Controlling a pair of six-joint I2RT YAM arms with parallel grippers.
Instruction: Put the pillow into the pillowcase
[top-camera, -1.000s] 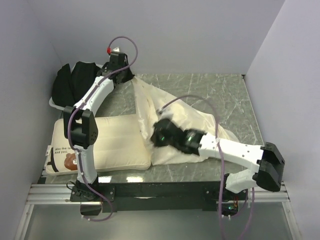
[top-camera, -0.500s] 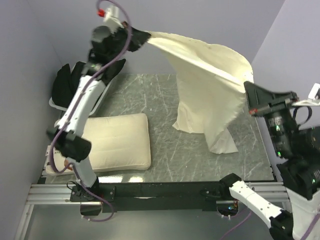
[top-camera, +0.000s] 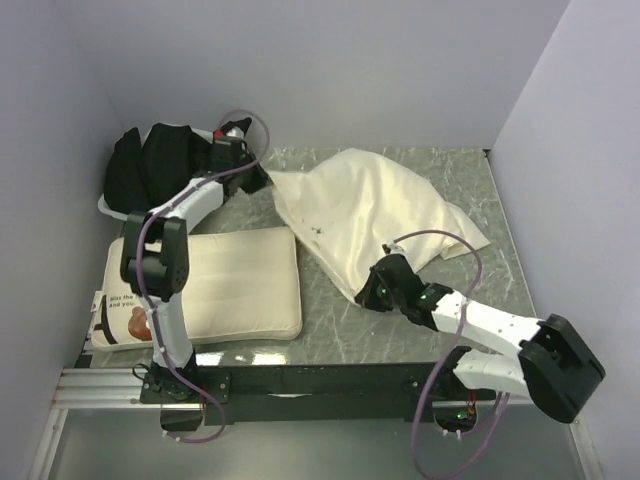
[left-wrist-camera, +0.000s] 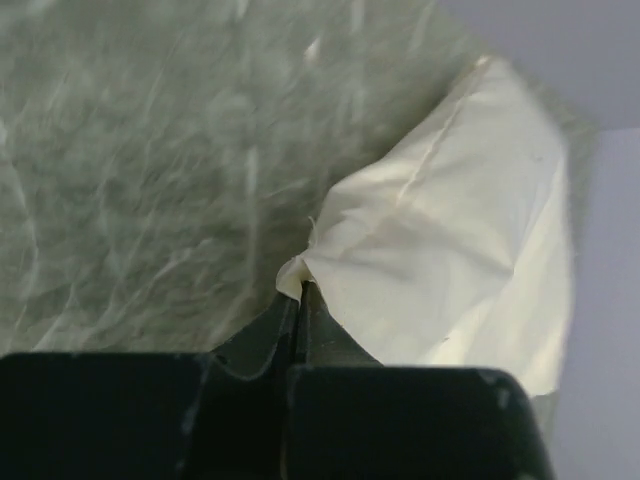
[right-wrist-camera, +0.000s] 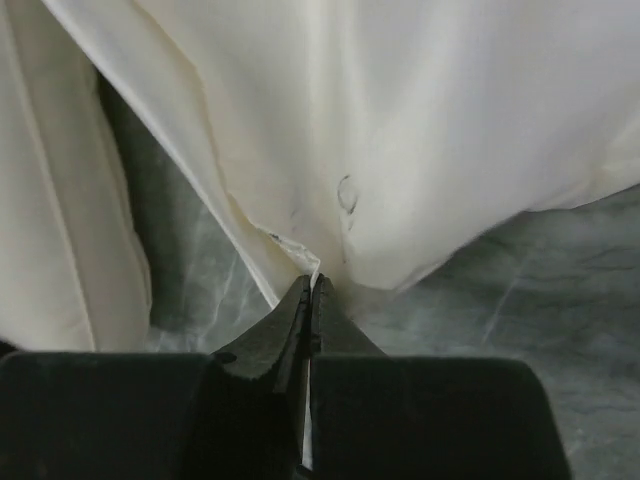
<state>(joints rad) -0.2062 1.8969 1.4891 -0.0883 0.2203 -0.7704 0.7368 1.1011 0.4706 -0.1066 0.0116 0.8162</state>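
Note:
The pillowcase, a limp cream sack, lies partly on the table's middle right. My left gripper is shut on its far-left corner, raised above the table. My right gripper is shut on its near corner; cloth runs down between the jaws. The pillow, a thick quilted cream cushion with a brown bear at its left end, lies flat at the near left, apart from the pillowcase. Its edge shows in the right wrist view.
A bundled black cloth sits at the far left corner on a white tray edge. Grey walls close the left, back and right. The metal rail runs along the near edge. Marbled table shows beside the pillowcase.
Half a second ago both arms held the pillowcase high and stretched in the air. Now both have come down and the pillowcase lies partly on the table.

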